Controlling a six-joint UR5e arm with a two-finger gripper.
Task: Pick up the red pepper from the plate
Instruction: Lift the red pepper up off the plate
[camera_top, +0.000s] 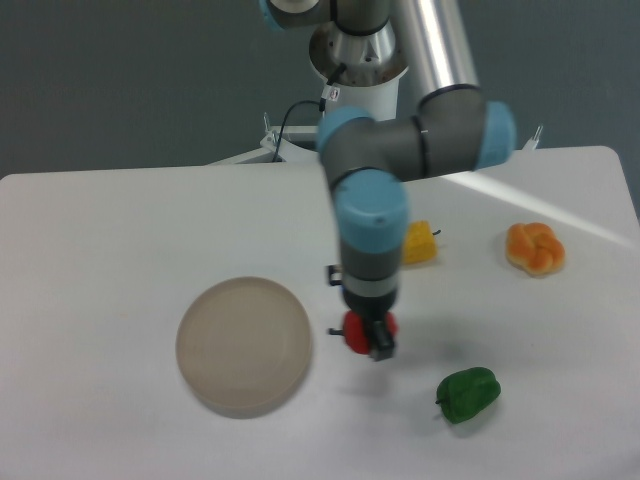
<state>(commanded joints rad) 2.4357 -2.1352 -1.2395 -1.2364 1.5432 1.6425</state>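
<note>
Camera view: the white table (100, 250) carries the round beige-tan plate (244, 346), which lies bare, with nothing on it. Beside its right rim, well off the dish, the arm's dark pincer (366, 337) is closed around the small glossy red pepper (354, 331), apparently lifted clear. By my judgement the pick is essentially done; only holding or raising remains.

One plate (243, 346) on the table (100, 250). Two peppers: one red (356, 333), one green (468, 394). One yellow piece (419, 243), partly hidden behind the arm, so I cannot tell what it is. One orange bun-like thing (535, 249). One arm (400, 140), with one gripper (370, 335).
</note>
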